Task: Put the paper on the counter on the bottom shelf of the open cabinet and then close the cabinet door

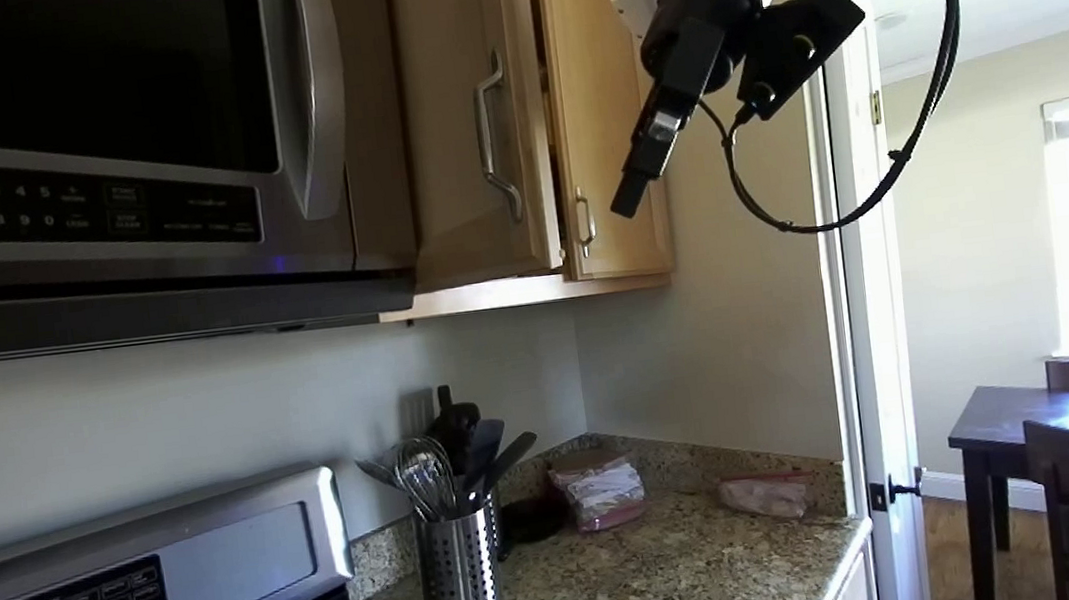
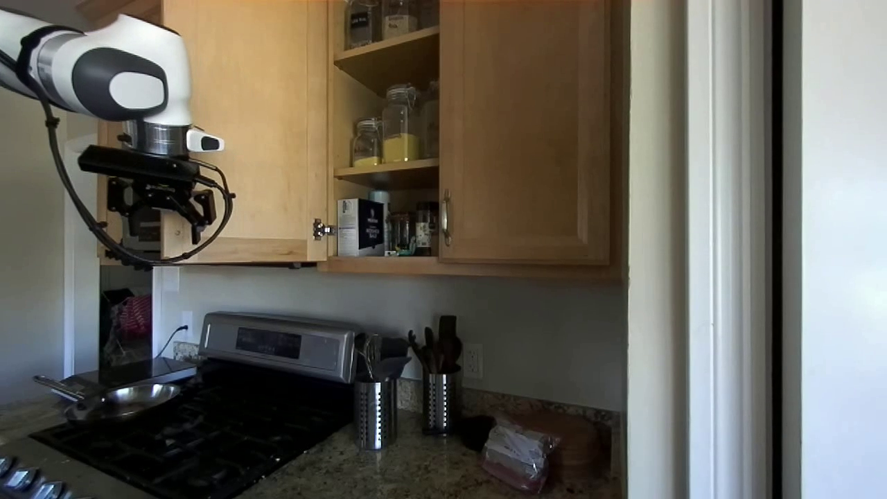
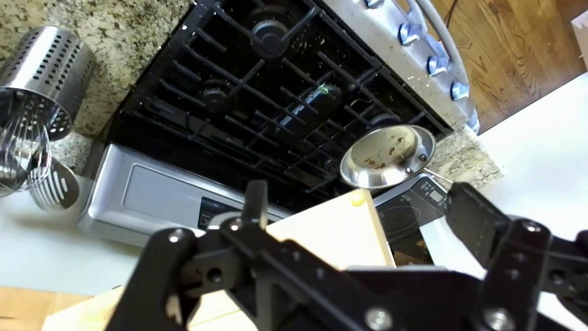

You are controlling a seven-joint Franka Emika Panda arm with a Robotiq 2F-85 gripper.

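Hanging beside the swung-out cabinet door, fingers spread wide and gripping nothing.
What may be the paper is a small pale bit low at the front of the bottom shelf, too small to be sure. If so, the spread fingers make sense: nothing is left to carry, only the door to shut. In an exterior view the door stands wide, leaving the shelf reachable; its inner face shows, so a push would probably call for the fingers on its outer side. Contact cannot be told. A box stands upright near the hinge, tucked in, it seems, so that the door can pass.
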